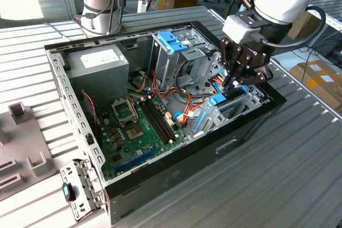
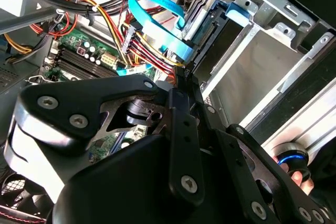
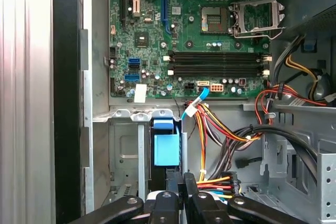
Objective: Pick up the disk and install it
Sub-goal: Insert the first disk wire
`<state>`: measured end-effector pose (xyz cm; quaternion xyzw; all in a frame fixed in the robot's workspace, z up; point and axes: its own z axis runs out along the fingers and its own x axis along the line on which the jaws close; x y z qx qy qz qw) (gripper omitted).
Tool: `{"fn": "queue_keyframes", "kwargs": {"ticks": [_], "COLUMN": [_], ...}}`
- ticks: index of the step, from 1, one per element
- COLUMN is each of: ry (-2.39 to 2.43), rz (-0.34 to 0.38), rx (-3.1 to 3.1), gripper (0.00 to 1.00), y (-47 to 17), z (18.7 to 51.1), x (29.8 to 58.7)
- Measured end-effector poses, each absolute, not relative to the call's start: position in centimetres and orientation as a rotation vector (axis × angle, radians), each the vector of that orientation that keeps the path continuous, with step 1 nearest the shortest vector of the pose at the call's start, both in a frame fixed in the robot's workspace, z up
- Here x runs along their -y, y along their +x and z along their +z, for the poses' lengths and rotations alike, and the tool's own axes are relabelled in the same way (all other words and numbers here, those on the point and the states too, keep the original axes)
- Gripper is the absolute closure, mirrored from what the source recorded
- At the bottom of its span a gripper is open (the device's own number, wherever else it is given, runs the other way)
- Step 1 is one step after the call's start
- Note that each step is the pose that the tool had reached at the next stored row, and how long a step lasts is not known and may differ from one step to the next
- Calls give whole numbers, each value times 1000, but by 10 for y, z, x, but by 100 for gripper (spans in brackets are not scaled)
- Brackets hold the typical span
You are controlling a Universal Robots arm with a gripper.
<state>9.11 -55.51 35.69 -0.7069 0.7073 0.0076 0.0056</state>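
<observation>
Blue-railed disk (image 1: 220, 100) (label unreadable) under tool (image 1: 233, 81)

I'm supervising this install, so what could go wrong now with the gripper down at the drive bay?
1. The cable bundle runs right beside the bay; the gripper may snag or pinch wires.
2. The disk sits narrowly between the bay's metal walls; any tilt could jam it.
</observation>
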Motion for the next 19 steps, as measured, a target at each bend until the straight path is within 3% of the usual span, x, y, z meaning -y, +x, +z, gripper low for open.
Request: {"fn": "queue_keyframes", "kwargs": {"ticks": [9,19], "ry": [-2209,-2139], "rz": [14,-135], "rx": [-2210,-2137], "gripper": [83,83], "y": [91,91], "z": [357,355], "x": [555,555]}}
